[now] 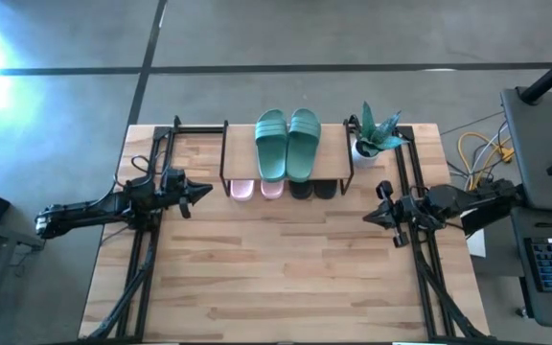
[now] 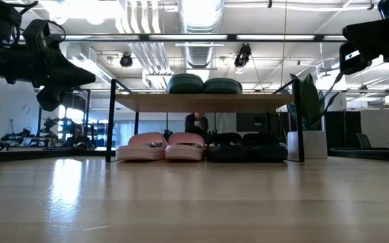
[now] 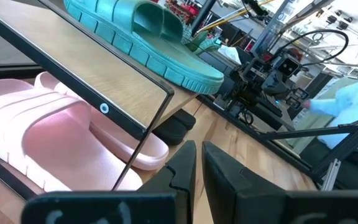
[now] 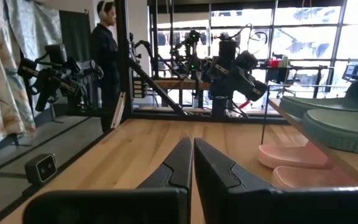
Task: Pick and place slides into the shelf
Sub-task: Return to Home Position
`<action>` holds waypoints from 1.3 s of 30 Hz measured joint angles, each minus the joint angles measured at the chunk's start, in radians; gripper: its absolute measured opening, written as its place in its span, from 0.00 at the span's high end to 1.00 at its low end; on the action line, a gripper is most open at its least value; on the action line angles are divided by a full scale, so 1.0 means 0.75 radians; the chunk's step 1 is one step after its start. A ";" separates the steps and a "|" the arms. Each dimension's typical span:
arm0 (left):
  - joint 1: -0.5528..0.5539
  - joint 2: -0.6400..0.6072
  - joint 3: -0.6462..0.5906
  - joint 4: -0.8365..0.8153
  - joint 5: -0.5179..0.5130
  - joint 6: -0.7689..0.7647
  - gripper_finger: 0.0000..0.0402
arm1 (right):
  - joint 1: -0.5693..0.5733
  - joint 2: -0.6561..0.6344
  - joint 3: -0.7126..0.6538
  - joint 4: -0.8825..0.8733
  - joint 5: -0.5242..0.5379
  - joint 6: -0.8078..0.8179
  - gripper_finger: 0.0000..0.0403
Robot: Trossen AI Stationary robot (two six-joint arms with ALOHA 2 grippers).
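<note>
Slides were all at the shelf (image 1: 241,153).

High view: the teal pair (image 1: 288,144) lay side by side on the shelf's top board. The pink pair (image 1: 257,189) and the black pair (image 1: 312,189) showed their ends from under the shelf's front edge, pink toward the left arm's side, black beside it. A potted plant (image 1: 372,139) stood just beside the shelf on the right arm's side. The left gripper (image 1: 199,192) was held off the shelf's left end, and the right gripper (image 1: 372,218) off its right end. Both were apart from the shelf and pointed inward over the table (image 1: 286,278).

Low view: the teal pair (image 2: 203,84) rested on the board. The pink pair (image 2: 161,147) and black pair (image 2: 245,148) stood in one row beneath it, between the legs. Both arms hung high, clear of the shelf. A person (image 2: 196,123) was visible in the room beyond the shelf.

Left wrist view: the left gripper (image 3: 199,149) had its fingers drawn almost together, with nothing between them. A pink slide (image 3: 55,143) lay close ahead, under the board.

Right wrist view: the right gripper (image 4: 192,146) was likewise closed to a sliver and empty.

Judgement: placing appeared complete, and the step in hand was the retreat of both arms to rest. The next move would call for no grasp, only withdrawal clear of the shelf legs and the plant.
</note>
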 joint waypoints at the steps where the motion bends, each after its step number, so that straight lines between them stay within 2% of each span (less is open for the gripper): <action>1: 0.000 0.002 0.000 0.000 0.000 0.000 0.97 | 0.000 0.000 0.000 0.000 0.000 0.000 0.98; 39: 0.000 0.017 0.000 0.001 0.000 0.000 0.97 | 0.000 0.000 0.000 0.000 0.000 0.001 0.98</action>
